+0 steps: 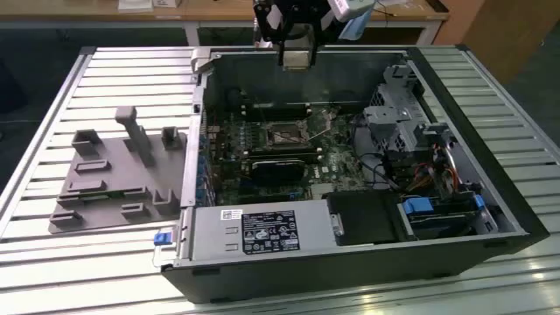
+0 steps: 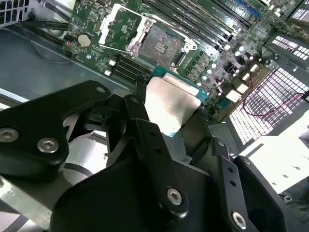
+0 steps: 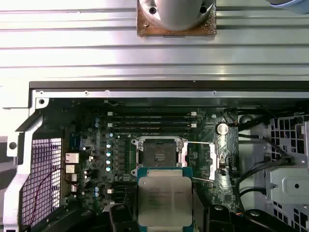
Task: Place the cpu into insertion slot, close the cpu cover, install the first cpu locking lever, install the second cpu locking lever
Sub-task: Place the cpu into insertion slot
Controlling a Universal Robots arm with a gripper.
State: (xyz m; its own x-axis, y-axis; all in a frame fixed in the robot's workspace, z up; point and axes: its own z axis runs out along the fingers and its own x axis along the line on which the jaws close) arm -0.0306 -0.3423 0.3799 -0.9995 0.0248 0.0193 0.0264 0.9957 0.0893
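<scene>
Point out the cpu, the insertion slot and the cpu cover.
cpu (image 3: 164,200), first wrist view, its silvery top.
insertion slot (image 3: 159,155), first wrist view, its dark middle.
cpu cover (image 3: 213,159), first wrist view, its outer silver bar.

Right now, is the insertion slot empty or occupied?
Empty: the insertion slot shows bare contacts; the gripper holds the cpu clear of it.
</scene>
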